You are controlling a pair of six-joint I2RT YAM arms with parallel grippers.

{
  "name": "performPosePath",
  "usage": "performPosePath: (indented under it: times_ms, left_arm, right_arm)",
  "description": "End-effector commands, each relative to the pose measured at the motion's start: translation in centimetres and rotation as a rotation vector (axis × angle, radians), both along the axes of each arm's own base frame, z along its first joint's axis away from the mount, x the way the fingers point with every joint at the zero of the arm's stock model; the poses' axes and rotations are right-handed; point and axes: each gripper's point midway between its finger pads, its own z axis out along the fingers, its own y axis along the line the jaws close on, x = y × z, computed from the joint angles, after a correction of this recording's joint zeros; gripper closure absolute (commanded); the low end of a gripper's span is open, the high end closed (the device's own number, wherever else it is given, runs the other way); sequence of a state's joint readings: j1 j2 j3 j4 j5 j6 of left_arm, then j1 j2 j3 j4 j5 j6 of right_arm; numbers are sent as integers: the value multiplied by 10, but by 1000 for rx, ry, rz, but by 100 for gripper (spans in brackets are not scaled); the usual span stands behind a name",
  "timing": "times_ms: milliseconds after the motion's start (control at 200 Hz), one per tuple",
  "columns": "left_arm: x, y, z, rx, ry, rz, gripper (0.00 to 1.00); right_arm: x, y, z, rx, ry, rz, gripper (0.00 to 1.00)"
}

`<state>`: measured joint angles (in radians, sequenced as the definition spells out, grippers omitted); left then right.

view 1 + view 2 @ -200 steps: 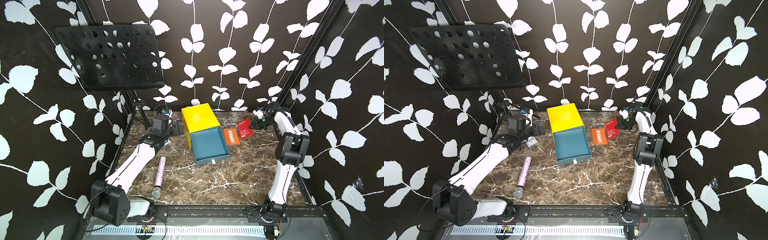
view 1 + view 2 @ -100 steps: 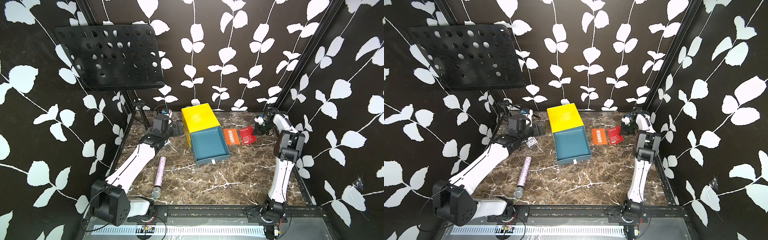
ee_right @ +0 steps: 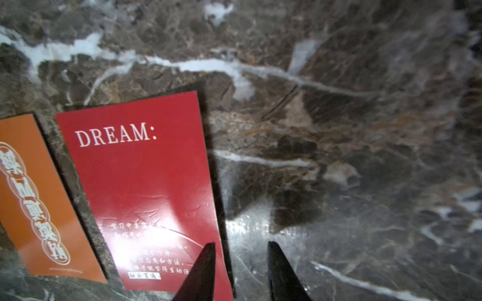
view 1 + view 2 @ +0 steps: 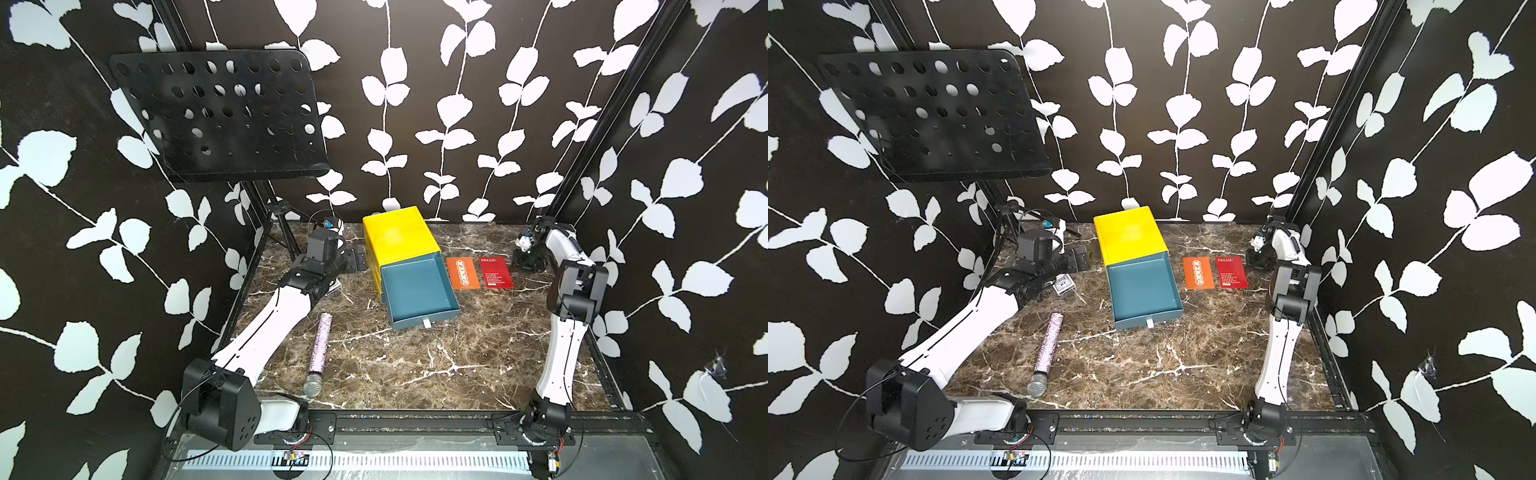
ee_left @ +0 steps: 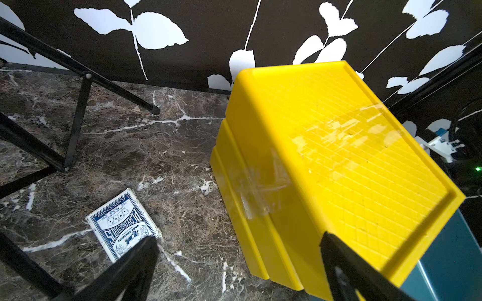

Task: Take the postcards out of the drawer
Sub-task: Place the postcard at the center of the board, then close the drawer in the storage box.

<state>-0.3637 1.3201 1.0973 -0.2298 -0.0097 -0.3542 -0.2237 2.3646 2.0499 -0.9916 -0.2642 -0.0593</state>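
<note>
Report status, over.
Both open, empty: left gripper, right gripper. On marble table, flat: red rectangular postcard, orange rectangular postcard, beside open teal plastic drawer. Drawer looks empty. Nothing in the way.

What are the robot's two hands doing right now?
Left gripper: open, holding nothing.
Right gripper: open, holding nothing, next to the red card.

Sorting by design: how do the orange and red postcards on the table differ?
The orange postcard bears a column of ringed pale characters; the red postcard bears "DREAM:" above small text lines. The orange postcard lies beside the drawer; the red postcard lies farther out. Both lie flat on the table, apart.
</note>
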Motion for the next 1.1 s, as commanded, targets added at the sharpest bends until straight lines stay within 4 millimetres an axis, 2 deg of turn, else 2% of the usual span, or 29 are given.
performPosePath:
  times_ms: [0, 125, 270, 450, 480, 495, 625, 645, 895, 1095]
  left_arm:
    - [2, 5, 6, -4, 9, 32, 1]
    - [0, 7, 0, 1, 24, 37, 1]
    - [-4, 11, -10, 15, 50, 45, 1]
    - [-11, 16, -23, 31, 66, 36, 1]
    - [-13, 16, -25, 34, 70, 30, 1]
    - [-13, 16, -27, 34, 72, 28, 1]
    - [-17, 13, -39, 37, 90, 0, 1]
    - [-18, 13, -41, 37, 94, -4, 1]
    - [-23, 4, -54, 0, 112, -53, 1]
    - [-30, 5, -53, -15, 95, -58, 1]
  right_arm:
    - [3, -4, 51, -46, -124, -57, 65]
    - [-7, 7, 84, -51, -228, -100, 63]
    - [-32, 27, 113, -55, -308, -127, 62]
    - [-75, 65, 139, -83, -357, -86, 60]
    - [-82, 71, 137, -89, -352, -79, 60]
    - [-88, 74, 148, -88, -378, -78, 60]
    - [-121, 95, 170, -98, -418, -60, 59]
    - [-130, 98, 163, -102, -396, -54, 59]
    - [-193, 141, 182, -139, -418, 30, 59]
    - [-240, 157, 186, -173, -399, 88, 58]
